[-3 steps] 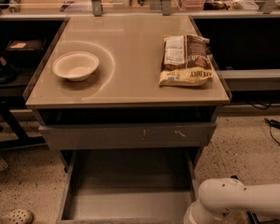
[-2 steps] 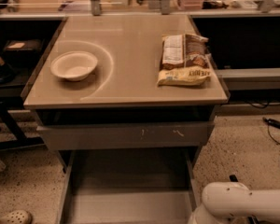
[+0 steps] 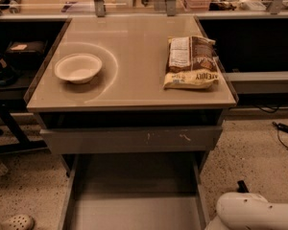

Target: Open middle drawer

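Observation:
The middle drawer (image 3: 134, 200) stands pulled out toward me below the cabinet. Its shallow grey tray is empty, and its front is cut off by the bottom edge of the view. Above it is the shut grey drawer front with white scratch marks (image 3: 134, 139). The lowest drawer is hidden. My gripper is out of view. Only a white rounded part of my arm (image 3: 257, 212) shows, at the bottom right next to the tray's right side.
On the beige cabinet top (image 3: 134, 87) sit a white bowl (image 3: 78, 67) at the left and a snack bag (image 3: 191, 61) at the right. Dark shelves flank the cabinet. Cables (image 3: 283, 127) lie on the floor at the right, a shoe (image 3: 14, 222) at the bottom left.
The white arm part has sunk slightly lower and to the right. The drawer has come further out; the bowl and the bag have not moved.

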Available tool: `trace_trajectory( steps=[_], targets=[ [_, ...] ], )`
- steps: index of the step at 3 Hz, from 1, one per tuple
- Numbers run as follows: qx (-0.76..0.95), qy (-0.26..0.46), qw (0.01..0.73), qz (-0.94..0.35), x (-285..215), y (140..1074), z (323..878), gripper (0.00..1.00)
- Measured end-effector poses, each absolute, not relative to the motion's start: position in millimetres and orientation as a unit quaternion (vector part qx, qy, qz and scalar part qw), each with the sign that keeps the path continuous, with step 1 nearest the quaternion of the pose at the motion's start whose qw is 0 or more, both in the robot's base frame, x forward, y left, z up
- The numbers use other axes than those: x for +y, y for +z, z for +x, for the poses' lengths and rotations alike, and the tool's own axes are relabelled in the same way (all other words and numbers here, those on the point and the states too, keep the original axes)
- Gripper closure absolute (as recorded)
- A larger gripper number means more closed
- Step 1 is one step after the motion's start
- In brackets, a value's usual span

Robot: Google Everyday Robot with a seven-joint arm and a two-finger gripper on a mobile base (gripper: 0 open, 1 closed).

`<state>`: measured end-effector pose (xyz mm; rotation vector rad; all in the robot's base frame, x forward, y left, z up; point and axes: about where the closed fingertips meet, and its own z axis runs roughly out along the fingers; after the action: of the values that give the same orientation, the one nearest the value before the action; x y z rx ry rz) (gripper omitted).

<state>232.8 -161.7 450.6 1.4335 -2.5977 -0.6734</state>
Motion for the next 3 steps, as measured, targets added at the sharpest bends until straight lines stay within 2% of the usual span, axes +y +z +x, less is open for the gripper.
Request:
trace_trajectory(
  steps=[2,3],
  targets=[
    [-0.857,-0.224,0.034,0.462,-165,461,243,0.0],
    [-0.87,-0.218,0.002,0.442,-186,505,243,0.0]
  ],
)
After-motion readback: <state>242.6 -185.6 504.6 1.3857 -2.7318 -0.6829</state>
